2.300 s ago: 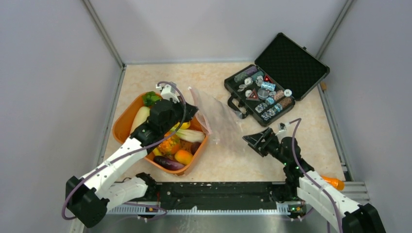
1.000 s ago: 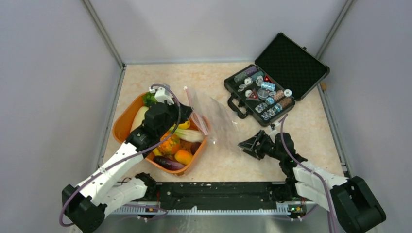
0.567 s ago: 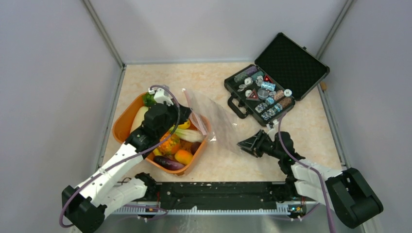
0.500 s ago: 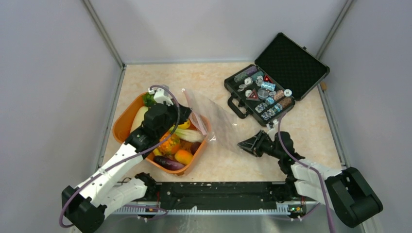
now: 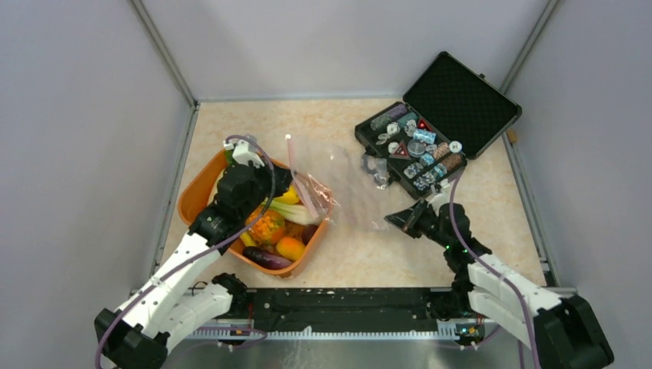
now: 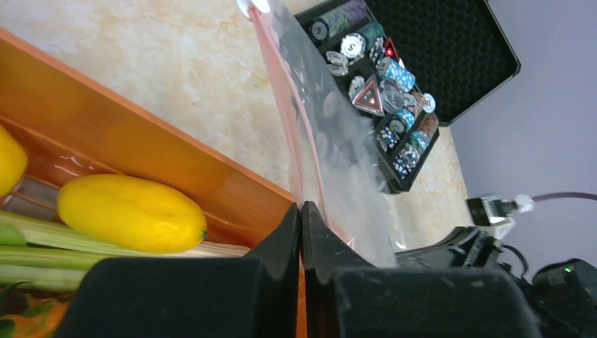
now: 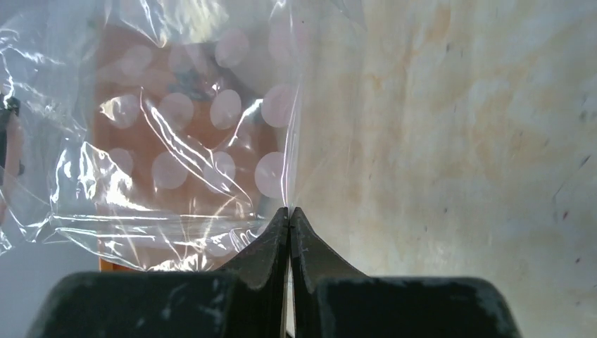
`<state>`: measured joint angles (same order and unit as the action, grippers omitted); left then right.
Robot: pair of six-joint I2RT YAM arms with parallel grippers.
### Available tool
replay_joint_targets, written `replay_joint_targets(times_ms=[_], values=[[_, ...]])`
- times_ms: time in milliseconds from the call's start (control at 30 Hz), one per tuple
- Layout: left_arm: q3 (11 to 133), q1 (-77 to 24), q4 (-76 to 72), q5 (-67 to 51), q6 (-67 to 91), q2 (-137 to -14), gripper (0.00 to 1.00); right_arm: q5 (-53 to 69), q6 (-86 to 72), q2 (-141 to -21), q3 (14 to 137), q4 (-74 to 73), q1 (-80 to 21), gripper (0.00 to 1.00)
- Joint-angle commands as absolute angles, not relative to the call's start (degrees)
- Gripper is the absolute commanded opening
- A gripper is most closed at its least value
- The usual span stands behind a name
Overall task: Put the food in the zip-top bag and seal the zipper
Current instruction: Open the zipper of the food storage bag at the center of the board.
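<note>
The clear zip-top bag (image 5: 346, 181) hangs stretched between my two grippers, over the table to the right of the orange tub (image 5: 201, 198). My left gripper (image 5: 284, 184) is shut on the bag at its pinkish zipper (image 6: 276, 91), just above the tub's right rim; the jaws (image 6: 301, 208) meet with the strip between them. My right gripper (image 5: 390, 221) is shut on the bag's opposite edge (image 7: 289, 210). The food lies in the tub: a yellow lemon (image 6: 130, 213), an orange pumpkin (image 5: 267, 228), a purple eggplant (image 5: 267, 258) and a leafy stalk (image 5: 298, 214). The bag (image 7: 183, 141) looks empty.
An open black case (image 5: 430, 131) full of chips and small trinkets stands at the back right, close behind the bag. Grey walls close in the table on the left, back and right.
My right gripper has shut on the bag's near-right edge and drawn it slightly right and back. The left arm shifted left, pulling the bag's mouth taut.
</note>
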<state>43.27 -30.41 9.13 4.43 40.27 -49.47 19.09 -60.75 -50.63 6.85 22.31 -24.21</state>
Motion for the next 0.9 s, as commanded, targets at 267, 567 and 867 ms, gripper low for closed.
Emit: replay_joint_targets(times_ms=[267, 567, 867], values=[[47.08, -22.91, 9.31, -14.39, 40.33, -49.36, 0.00, -3.16, -42.23, -34.11, 13.37, -4.30, -23.60, 0.00], [50.42, -22.32, 7.38, -32.26, 35.77, -56.10, 0.00, -2.33, -37.16, -31.86, 19.94, -11.73, -23.43, 0.00], [47.44, -24.57, -1.54, -32.52, 40.47, -57.11, 0.00, -3.09, -30.98, -31.74, 38.05, -25.23, -23.40, 0.63]])
